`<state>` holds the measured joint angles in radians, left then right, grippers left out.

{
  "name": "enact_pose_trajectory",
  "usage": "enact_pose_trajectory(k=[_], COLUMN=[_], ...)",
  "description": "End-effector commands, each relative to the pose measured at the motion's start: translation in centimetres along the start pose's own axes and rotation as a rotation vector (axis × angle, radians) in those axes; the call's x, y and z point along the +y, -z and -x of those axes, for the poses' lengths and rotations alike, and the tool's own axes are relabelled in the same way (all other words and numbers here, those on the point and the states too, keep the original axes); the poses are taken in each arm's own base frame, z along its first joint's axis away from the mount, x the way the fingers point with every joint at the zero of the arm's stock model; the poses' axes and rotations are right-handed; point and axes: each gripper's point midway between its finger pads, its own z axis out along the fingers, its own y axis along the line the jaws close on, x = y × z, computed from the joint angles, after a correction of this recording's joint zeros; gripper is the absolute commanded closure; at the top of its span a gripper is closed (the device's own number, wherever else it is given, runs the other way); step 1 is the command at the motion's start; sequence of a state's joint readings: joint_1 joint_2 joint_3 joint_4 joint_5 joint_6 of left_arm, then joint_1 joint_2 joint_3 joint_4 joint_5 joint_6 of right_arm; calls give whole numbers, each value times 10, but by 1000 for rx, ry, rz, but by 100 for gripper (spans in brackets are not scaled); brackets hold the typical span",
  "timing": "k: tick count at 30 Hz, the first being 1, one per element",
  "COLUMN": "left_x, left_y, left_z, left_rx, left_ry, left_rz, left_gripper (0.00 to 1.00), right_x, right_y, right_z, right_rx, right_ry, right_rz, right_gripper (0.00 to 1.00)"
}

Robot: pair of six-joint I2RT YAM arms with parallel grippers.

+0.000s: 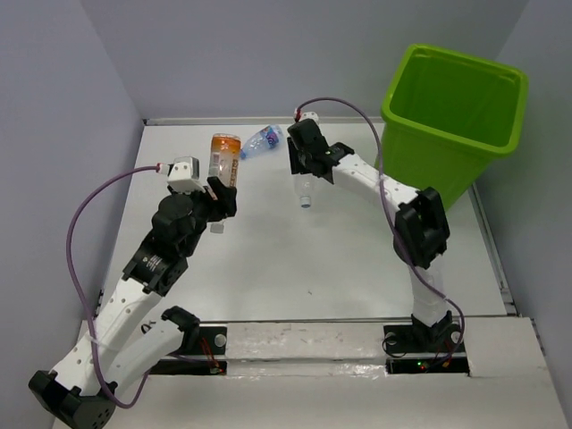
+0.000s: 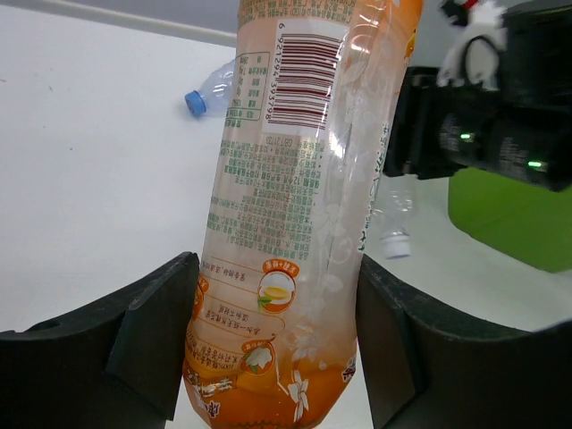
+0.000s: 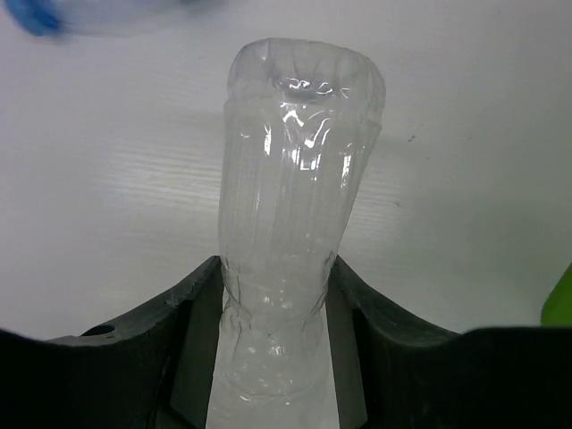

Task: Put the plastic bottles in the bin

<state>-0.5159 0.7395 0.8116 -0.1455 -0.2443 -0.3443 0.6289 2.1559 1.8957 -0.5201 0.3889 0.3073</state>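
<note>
Top view: left gripper is clamped on the orange bottle near its cap end. The bottle sticks out toward the far side, left of centre. Right gripper pinches a clear bottle, cap end hanging down over the table. A blue-capped bottle lies loose on the table at the far side, between the two grippers. The bin sits far right, well apart from both held bottles. Can't see its floor from here.

Left wrist: pads bear on both sides of the orange bottle, which leans slightly right. Grip looks solid. Blue-capped bottle is far left, bin far right behind the other arm.

Right wrist: both fingers are closed against the narrow waist of the clear bottle, and the wall there looks squeezed in. A green sliver of bin shows at the right edge.

My read: both picks are done, and the carry to the bin is the step in hand.
- Right arm is closer, so send it first.
- Raise the bottle above the rolled rim before going across. The hanging cap end is what would clip it.
- Let go only once the whole bottle is over the mouth.
- Thin wall, so move smoothly and don't add squeeze.
- Hold the left arm until the right is out of the way. Its path to the bin crosses the right arm's space.
- Keep both clear of the loose bottle.
</note>
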Motion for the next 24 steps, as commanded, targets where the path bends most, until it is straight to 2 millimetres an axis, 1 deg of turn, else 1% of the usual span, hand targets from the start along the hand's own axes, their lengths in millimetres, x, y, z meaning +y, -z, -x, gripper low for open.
enact_pose_trajectory(k=[1,2,3,4,5,6,7,8,9,10,11,12,14,15,17,18,20,21,23,24], left_x=[8,7,6,7,5,3,1,-1,-6,-8,-11,-13,-17,-18,-22,-26,-32,-36,-49,-58], left_y=[-3,-3,-4,-5,-4,-4,-3,-2,-1,2,3,4,5,5,4,5,6,6,9,11], left_z=[-5,-7,-8,-8,-8,-6,-6,-6,-4,-2,-4,-1,-3,-3,-3,-3,-4,-4,-6,-7], left_rx=[-13,-1,7,5,7,0,1,-2,-6,-15,-13,-21,-16,-14,-12,-12,-6,-5,13,23], left_ry=[-74,-78,-82,-84,-86,-85,-85,-87,-89,-87,-88,-87,-89,-91,-92,-93,-91,-93,-89,-86], left_rz=[13,3,1,0,-12,-22,-36,-52,-79,-93,-113,-124,-152,-159,-179,-197,-236,-255,-325,-374], left_gripper=[50,50,50,50,50,50,50,50,50,50,50,50,50,50,50,50,50,50,50,49], right_x=[21,9,3,-10,-27,-53,-70,-88,-117,-138,-158,-196,-230,-261,-284,-300,-309,-310,-316,-315], right_y=[143,192,213,232,268,284,296,303,307,318,324,326,322,318,303,292,280,270,268,265], right_z=[118,149,161,172,193,208,219,226,234,241,247,252,253,251,245,238,230,222,217,213], right_rx=[-394,-505,-557,-616,-713,-773,-808,-825,-841,-865,-883,-894,-896,-891,-862,-836,-810,-794,-787,-770], right_ry=[-35,-71,-75,-41,-63,-33,-36,-43,-56,-67,-90,-123,-168,-193,-215,-234,-242,-279,-294,-293], right_rz=[187,224,237,203,189,93,41,-12,-85,-131,-166,-246,-298,-358,-409,-440,-443,-431,-432,-428], right_gripper=[62,62,62,62,63,63,63,63,63,63,63,63,63,63,63,63,61,51,31,12])
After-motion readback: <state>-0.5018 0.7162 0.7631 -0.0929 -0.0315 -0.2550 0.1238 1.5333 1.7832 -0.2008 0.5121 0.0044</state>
